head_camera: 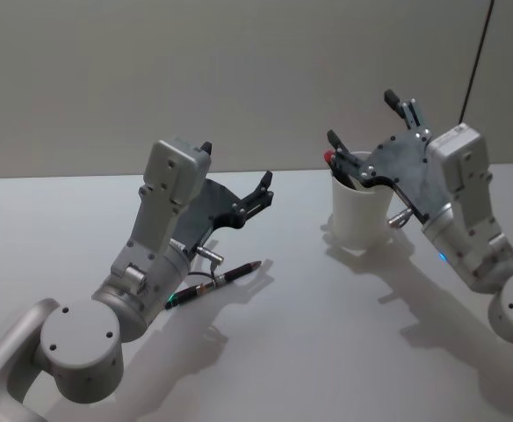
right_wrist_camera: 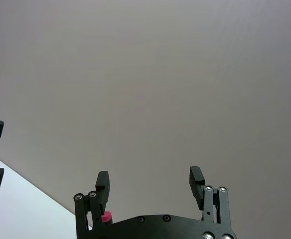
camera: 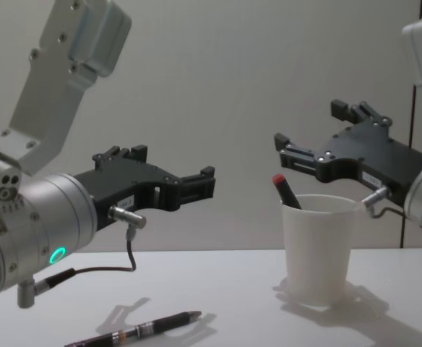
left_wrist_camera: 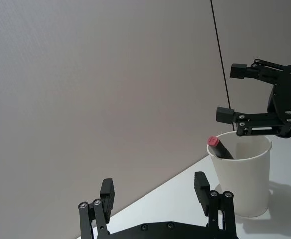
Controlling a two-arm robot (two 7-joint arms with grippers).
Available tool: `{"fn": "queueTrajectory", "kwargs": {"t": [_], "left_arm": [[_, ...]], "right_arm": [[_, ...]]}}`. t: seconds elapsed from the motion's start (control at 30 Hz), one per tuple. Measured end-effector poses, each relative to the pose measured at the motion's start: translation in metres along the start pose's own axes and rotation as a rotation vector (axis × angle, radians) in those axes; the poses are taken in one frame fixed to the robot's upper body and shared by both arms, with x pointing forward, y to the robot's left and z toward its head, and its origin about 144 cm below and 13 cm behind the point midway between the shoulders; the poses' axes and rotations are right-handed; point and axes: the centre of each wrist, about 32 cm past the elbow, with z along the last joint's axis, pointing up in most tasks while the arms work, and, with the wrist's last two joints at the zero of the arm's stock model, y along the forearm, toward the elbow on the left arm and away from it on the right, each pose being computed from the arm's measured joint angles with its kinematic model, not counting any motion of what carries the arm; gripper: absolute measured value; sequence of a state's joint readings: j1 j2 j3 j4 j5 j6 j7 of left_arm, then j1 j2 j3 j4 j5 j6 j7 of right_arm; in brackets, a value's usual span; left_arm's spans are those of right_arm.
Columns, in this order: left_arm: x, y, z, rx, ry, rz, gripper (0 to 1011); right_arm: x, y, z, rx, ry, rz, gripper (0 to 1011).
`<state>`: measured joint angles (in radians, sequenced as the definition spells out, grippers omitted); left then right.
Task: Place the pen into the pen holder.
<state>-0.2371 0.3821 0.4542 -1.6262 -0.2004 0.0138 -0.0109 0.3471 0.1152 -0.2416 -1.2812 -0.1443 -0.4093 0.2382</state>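
A dark pen (head_camera: 214,283) (camera: 142,330) lies flat on the white table, just in front of my left arm. The pen holder, a white paper cup (head_camera: 362,211) (left_wrist_camera: 242,184) (camera: 318,246), stands upright to the right. A red-capped pen (head_camera: 329,158) (left_wrist_camera: 219,148) (camera: 283,191) leans inside it. My left gripper (head_camera: 234,171) (left_wrist_camera: 154,184) (camera: 175,170) hangs open and empty above the table pen, pointing toward the cup. My right gripper (head_camera: 362,119) (right_wrist_camera: 149,177) (camera: 311,124) (left_wrist_camera: 232,92) is open and empty just above the cup's rim.
The white table (head_camera: 327,334) meets a plain grey wall behind it. A thin dark seam (head_camera: 476,61) runs down the wall at the far right. The cable on my left wrist (camera: 128,253) hangs over the table pen.
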Motion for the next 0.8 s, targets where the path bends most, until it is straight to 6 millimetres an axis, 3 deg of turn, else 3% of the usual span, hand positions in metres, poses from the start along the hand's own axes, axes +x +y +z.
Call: {"fn": "queueTrajectory", "kwargs": {"t": [0.8], "left_arm": [[0.000, 0.000, 0.000, 0.000, 0.000, 0.000, 1001]], "right_arm": [[0.003, -0.061, 0.023, -0.167, 0.200, -0.130, 1002]]}}
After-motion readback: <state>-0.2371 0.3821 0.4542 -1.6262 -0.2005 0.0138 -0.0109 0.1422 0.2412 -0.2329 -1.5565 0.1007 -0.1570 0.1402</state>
